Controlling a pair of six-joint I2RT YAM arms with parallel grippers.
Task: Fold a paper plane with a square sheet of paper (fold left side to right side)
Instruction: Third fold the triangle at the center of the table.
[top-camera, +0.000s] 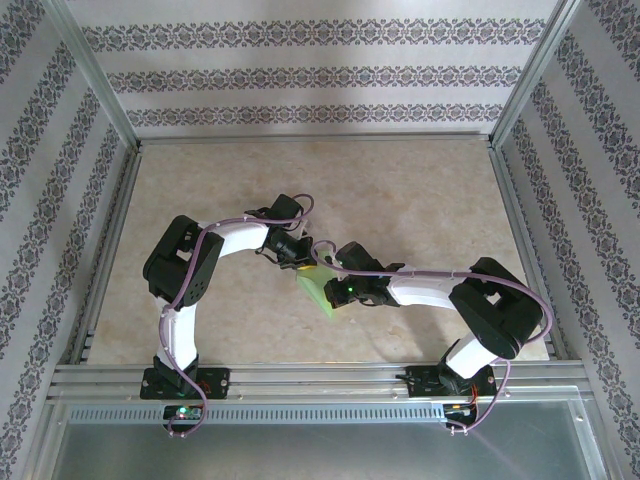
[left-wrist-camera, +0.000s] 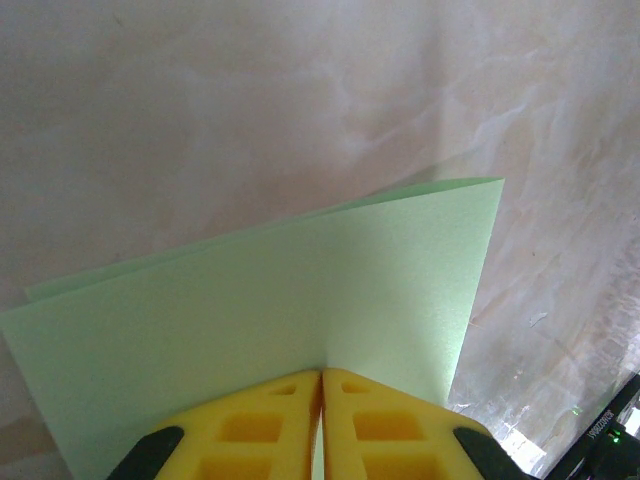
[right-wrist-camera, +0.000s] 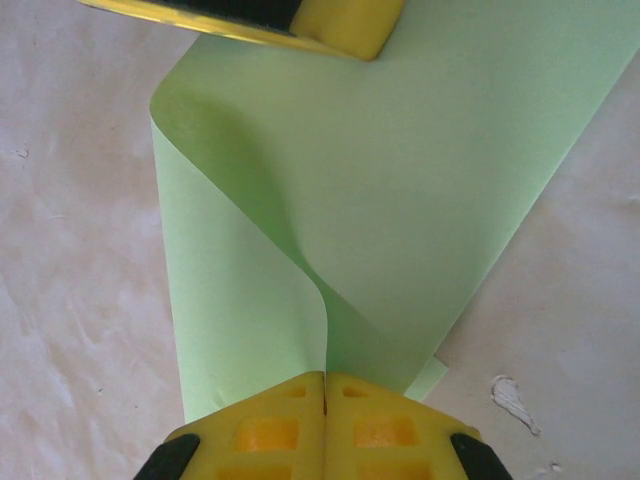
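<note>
From above, you see both arms reaching to the middle of the table (top-camera: 420, 190), where the sheet of paper (top-camera: 318, 296) lies between them. The left gripper (top-camera: 296, 262) comes at its far side and the right gripper (top-camera: 336, 289) at its near side, most likely so that each can steady one end of the fold.

In the left wrist view, the yellow fingers (left-wrist-camera: 250, 425) are pressed together on the paper, well in from its edge. The sheet is doubled over here, with a lower layer peeking out along the left, so this pinch seems meant to keep the two edges matched.

In the right wrist view, these jaws are also closed, nipping the paper where the upper layer curls down to meet the lower one. The bend beside them is a soft roll rather than a crease – I judge the fold is lined up but not yet flattened. The other arm's finger shows at the top, holding the opposite end. A white smear (right-wrist-camera: 510, 402) marks the table nearby
</note>
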